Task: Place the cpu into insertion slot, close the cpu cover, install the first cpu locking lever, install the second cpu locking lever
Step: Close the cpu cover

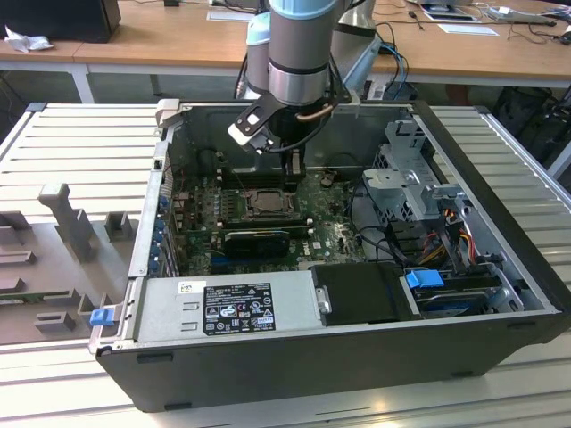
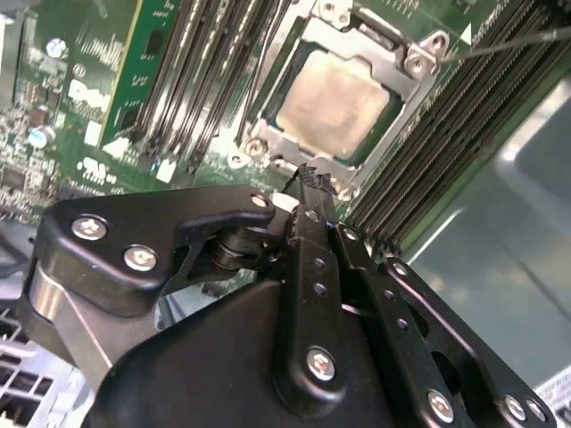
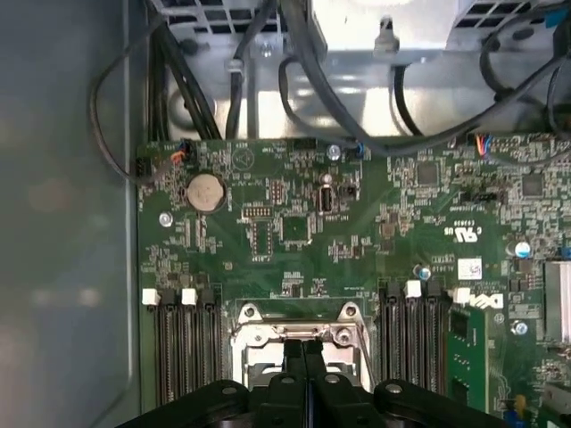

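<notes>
Open pc case [image 1: 339, 370] lies on its side and holds 1 green motherboard [image 1: 330, 236], 1 grey power supply [image 1: 227, 308] along the near wall, 1 metal drive cage [image 1: 406, 174] toward the exterior view's right, plus loose cables. The arm comes down into the case over the board. On the board: 2 banks of long black memory slots, one [image 2: 192, 80] on each side [image 2: 464, 134] of the insertion slot [image 2: 256, 145]. Slot holds 1 cpu [image 2: 337, 94], seated flat, pale metal face up. 1 cpu cover [image 2: 284, 76] lies down over the cpu's edges, with the face showing through its window. 1 thin wire lever [image 2: 508, 45] sticks out from a socket corner. Gripper [image 2: 312, 178] has its fingers pressed together with nothing between them, tip just beside the socket's edge, and sits the same way in the first wrist view [image 3: 303, 349]. 1 coin cell [image 3: 206, 191] sits well apart from the socket
</notes>
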`<state>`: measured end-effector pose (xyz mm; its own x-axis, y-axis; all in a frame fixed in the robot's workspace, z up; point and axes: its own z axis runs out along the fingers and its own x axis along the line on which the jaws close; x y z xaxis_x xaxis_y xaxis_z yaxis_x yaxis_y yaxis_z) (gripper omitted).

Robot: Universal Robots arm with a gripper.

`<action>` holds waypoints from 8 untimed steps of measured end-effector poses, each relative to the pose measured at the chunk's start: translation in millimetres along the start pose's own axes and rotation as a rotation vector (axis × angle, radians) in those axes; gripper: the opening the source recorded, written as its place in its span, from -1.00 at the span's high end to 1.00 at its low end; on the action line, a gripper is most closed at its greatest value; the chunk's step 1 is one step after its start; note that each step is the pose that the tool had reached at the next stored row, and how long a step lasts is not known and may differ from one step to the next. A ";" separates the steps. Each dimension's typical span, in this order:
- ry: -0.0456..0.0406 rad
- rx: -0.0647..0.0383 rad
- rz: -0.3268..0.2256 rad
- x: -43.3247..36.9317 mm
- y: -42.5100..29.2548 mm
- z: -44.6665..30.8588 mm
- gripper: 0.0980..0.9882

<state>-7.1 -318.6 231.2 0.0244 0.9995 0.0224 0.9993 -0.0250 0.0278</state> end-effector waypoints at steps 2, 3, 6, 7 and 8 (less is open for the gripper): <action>-0.0001 0.000 -0.001 -0.3 -6.6 1.4 0.98; 0.0000 0.000 -0.002 -0.4 -11.8 1.4 0.98; 0.0001 0.000 -0.002 -0.5 -20.9 1.2 0.98; 0.0000 0.000 -0.002 -0.5 -22.4 1.2 0.98; 0.0001 0.000 -0.002 -0.6 -23.3 1.1 0.98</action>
<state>-30.3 -318.6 229.4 0.0225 0.9995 0.0224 0.9993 -0.0232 0.0277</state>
